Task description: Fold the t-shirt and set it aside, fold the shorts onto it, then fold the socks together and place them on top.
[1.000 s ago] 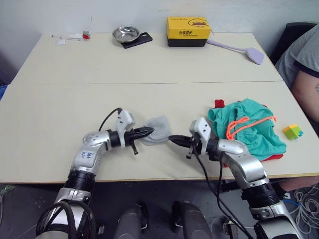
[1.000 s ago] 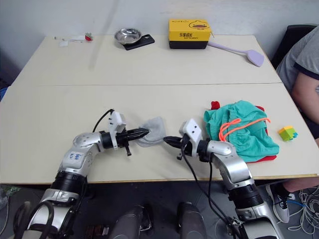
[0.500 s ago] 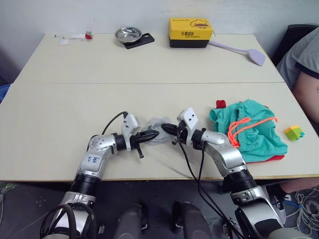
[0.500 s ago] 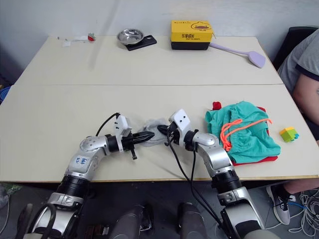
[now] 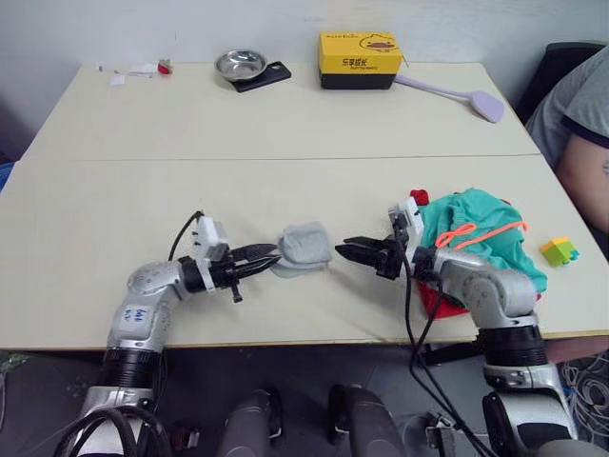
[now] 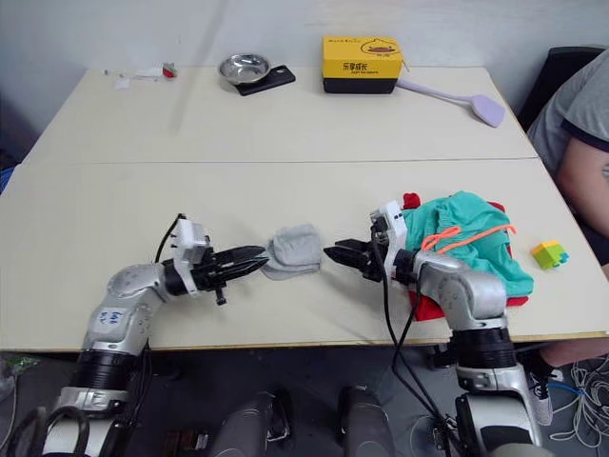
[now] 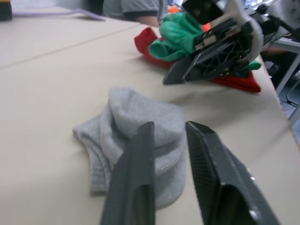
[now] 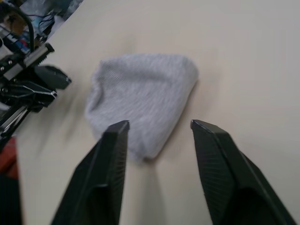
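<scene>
Soft, light and limp: the socks (image 5: pixel 303 248), a small grey knit bundle folded over on itself, lying flat on the table (image 5: pixel 285 133) between the two sets of fingertips. Apt to unfold if lifted by one loose layer, so best pinched through the whole thickness at the folded edge, or across the middle where the layers stack.

Left gripper (image 5: pixel 266 259) just short of the bundle's near edge, fingers parted by a narrow gap, gripping nothing; tips possibly brushing the knit, though hard to tell from the wrist view. Right gripper (image 5: pixel 354 250) facing it from the opposite side, a little clear of the cloth, fingers spread wider and likewise empty.

Behind the right gripper's wrist, the shorts (image 5: pixel 481 238), teal with an orange drawstring, heaped loosely on the t-shirt (image 5: pixel 438 300), red showing underneath at the edges. Landing spot for the socks soft and uneven, so a low, gentle release probably wise.

Well beyond both sets of fingers, at the far edge: a small metal bowl (image 5: pixel 239 65), seemingly empty, and a shut yellow box (image 5: pixel 359 59), contents hidden.
</scene>
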You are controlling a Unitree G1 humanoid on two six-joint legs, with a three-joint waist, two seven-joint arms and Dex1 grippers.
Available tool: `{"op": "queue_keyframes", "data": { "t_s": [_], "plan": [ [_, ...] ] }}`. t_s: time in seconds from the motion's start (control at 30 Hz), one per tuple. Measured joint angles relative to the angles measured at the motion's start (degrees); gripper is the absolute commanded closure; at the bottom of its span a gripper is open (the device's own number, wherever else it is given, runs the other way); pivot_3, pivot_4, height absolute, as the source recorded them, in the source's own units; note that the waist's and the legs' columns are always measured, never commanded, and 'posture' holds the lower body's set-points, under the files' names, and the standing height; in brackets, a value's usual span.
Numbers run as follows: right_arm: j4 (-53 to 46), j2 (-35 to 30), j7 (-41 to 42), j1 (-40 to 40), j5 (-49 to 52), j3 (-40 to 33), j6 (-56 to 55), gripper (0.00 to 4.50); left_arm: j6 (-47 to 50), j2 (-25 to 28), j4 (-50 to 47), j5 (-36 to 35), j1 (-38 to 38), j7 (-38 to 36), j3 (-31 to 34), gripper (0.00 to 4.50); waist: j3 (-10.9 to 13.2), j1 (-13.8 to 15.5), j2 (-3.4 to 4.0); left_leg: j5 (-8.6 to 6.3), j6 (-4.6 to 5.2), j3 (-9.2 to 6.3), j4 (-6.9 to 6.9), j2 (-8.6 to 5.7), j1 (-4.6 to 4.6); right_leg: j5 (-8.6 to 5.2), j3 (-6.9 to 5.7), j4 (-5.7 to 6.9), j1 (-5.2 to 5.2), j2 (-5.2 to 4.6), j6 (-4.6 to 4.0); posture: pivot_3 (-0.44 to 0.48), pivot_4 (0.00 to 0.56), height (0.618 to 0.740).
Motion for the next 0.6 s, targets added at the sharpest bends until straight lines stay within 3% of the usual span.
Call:
{"op": "queue_keyframes", "data": {
  "t_s": [0.13, 0.27, 0.47, 0.6],
  "plan": [
    [3.2, 0.1, -4.1, -5.1, 0.6, -0.2, 9.8, 0.03, 0.2, 4.3, -2.7, -1.8, 1.8, -3.1, 2.2, 1.33, 0.0, 0.1, 0.05, 0.03, -0.07, 0.02, -0.03, -0.01, -0.01, -0.01, 0.00, -0.04, -0.04, 0.00, -0.02, 0.000, 0.150, 0.740],
    [8.7, 3.4, -6.8, -9.4, 1.1, -2.4, 14.4, 0.00, 0.5, 7.3, -4.4, -3.6, 4.6, -5.9, 4.5, 0.10, 0.0, -0.2, 0.05, 0.02, -0.11, 0.06, -0.06, -0.02, -0.01, -0.01, 0.02, -0.09, -0.02, 0.00, -0.02, 0.000, 0.150, 0.740],
    [16.9, 9.4, -9.1, -14.9, 1.0, -4.6, 16.8, 0.00, 0.1, 8.9, -6.7, -5.8, 7.3, -7.4, 7.6, 0.02, 0.0, -1.3, 0.05, 0.11, -0.25, 0.11, -0.18, -0.02, 0.01, -0.01, 0.06, -0.07, -0.04, 0.04, -0.02, 0.000, 0.150, 0.740],
    [19.4, 12.0, -9.2, -17.0, -0.3, -2.9, 17.1, 0.94, 0.1, 9.0, -7.6, -5.9, 8.8, -6.9, 9.0, 0.00, 0.0, -2.0, 0.05, 0.20, -0.32, 0.13, -0.28, 0.01, 0.05, -0.02, 0.05, -0.04, -0.05, 0.12, -0.03, 0.000, 0.150, 0.740]
  ]
}}
